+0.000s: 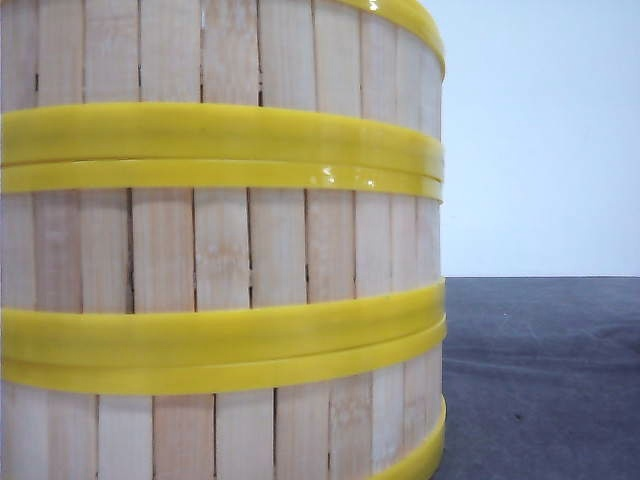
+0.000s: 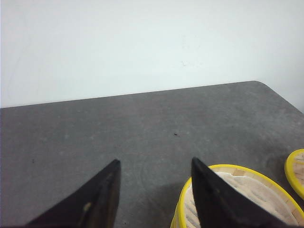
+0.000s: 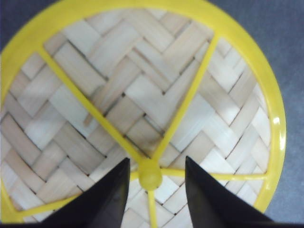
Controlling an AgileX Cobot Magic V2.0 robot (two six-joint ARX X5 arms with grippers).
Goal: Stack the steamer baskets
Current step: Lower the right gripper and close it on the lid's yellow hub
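Observation:
Stacked steamer baskets (image 1: 220, 250) fill the left of the front view, very close: pale slat walls in three tiers, parted by double yellow rims. No gripper shows there. In the right wrist view my right gripper (image 3: 157, 158) hangs open over a round woven lid (image 3: 142, 85) with yellow ribs, its fingers either side of the central yellow knob (image 3: 150, 176) without touching it. My left gripper (image 2: 155, 160) is open and empty over bare table, with a pale woven steamer basket (image 2: 247, 183) partly hidden behind one finger.
The dark grey table (image 1: 540, 370) runs to a white wall behind. A yellow rim of another basket (image 2: 295, 171) shows at the picture's edge in the left wrist view. The table's rounded far corner (image 2: 259, 84) lies beyond it.

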